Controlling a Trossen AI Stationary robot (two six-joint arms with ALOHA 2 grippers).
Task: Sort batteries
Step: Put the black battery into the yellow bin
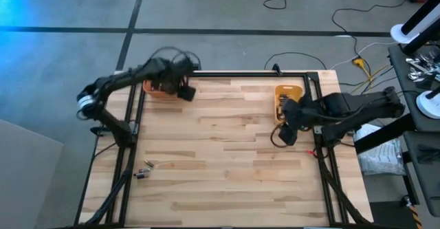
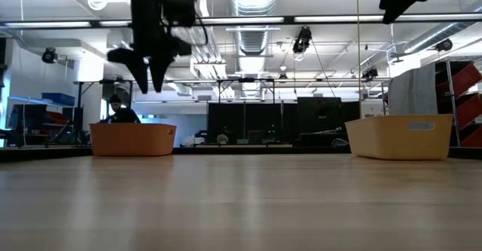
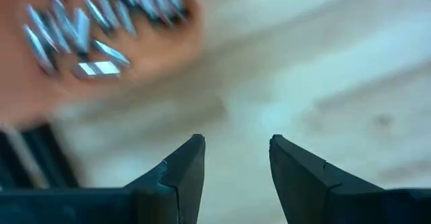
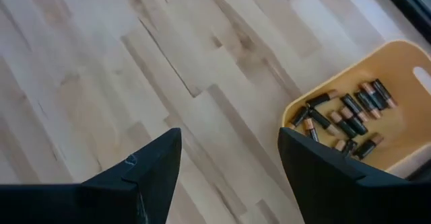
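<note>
Left wrist view blurs silvery batteries [image 3: 101, 22] in orange bin [image 3: 145, 52], left gripper [image 3: 237, 158] spread, right gripper [image 4: 230, 153] spread, both empty

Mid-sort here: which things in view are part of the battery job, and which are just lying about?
Job:
- silvery batteries in the orange bin
- dark batteries in the yellow bin
- small loose pieces on the table, left side; perhaps unsorted batteries, too small to tell

Lying about:
- cables beyond the table

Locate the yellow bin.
In the high view the yellow bin sits at the table's far right edge, just beyond the right gripper, with dark batteries inside.
</note>
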